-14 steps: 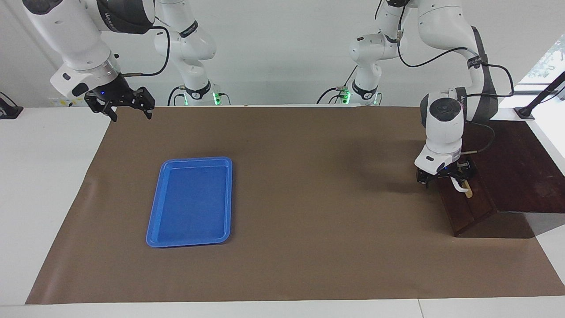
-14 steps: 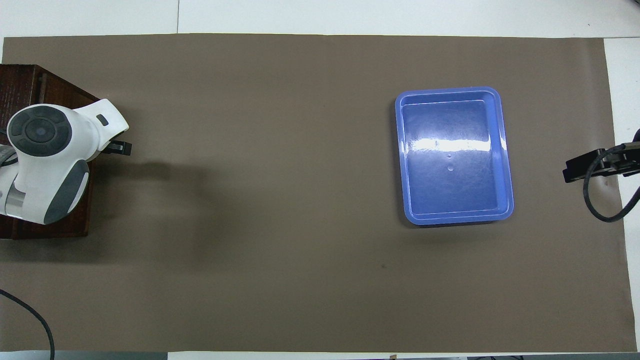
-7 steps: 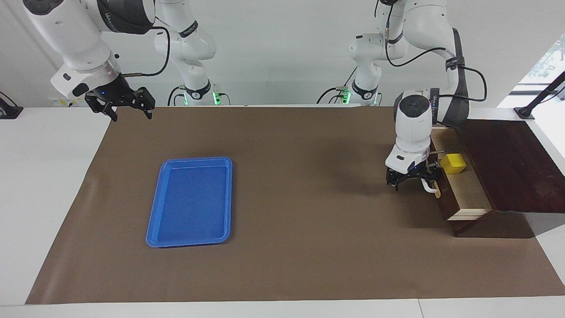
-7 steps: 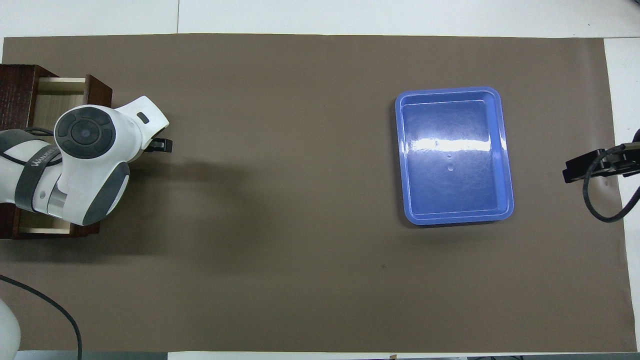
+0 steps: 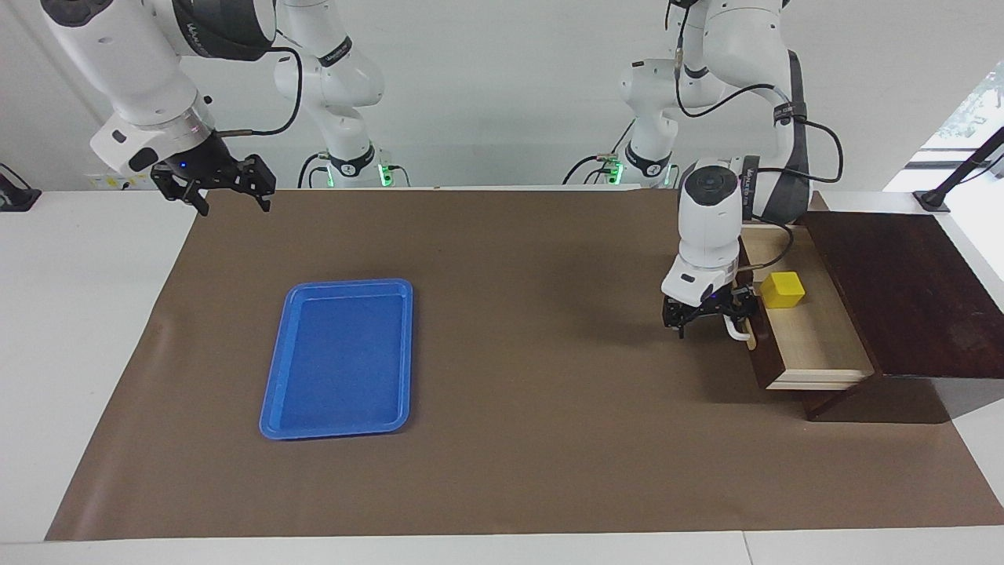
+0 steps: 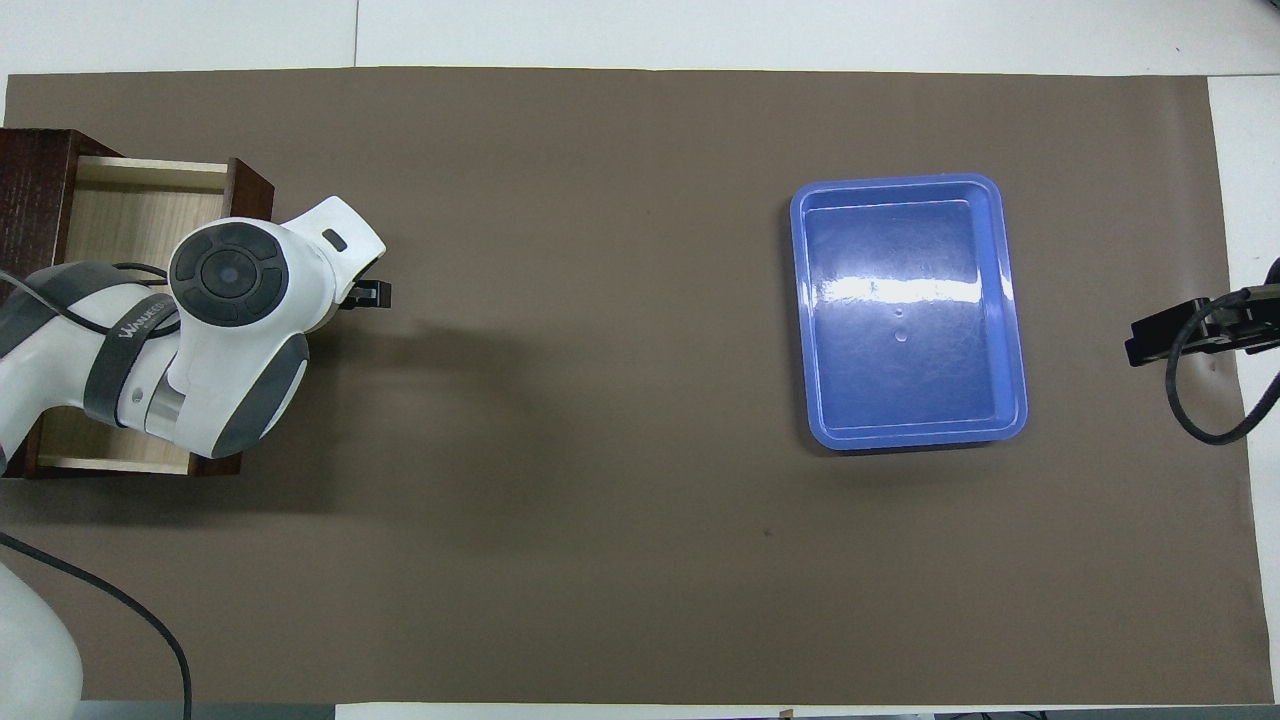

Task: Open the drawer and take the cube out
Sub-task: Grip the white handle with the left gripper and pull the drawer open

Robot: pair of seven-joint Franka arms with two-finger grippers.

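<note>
The dark wooden drawer [image 5: 820, 349] stands pulled well out of its dark box [image 5: 902, 290] at the left arm's end of the table, showing its pale inside [image 6: 130, 210]. A small yellow cube [image 5: 782, 289] lies inside it, toward the end nearer the robots; the left arm hides the cube in the overhead view. My left gripper [image 5: 710, 323] points down at the drawer front, open, its fingers either side of the white bar handle [image 5: 737, 329]. Only a black corner of that gripper [image 6: 368, 295] shows from above. My right gripper [image 5: 231, 205] waits open, raised over the mat's edge.
A flat blue tray [image 5: 339, 359] lies empty on the brown mat toward the right arm's end, also seen from above as the tray [image 6: 908, 312]. The brown mat [image 5: 533, 392] spreads between tray and drawer. The right arm's cable [image 6: 1195, 400] hangs beside its gripper.
The left gripper has drawn the drawer out toward the table's middle, from shut to wide open, uncovering the yellow cube. The right arm has not moved.
</note>
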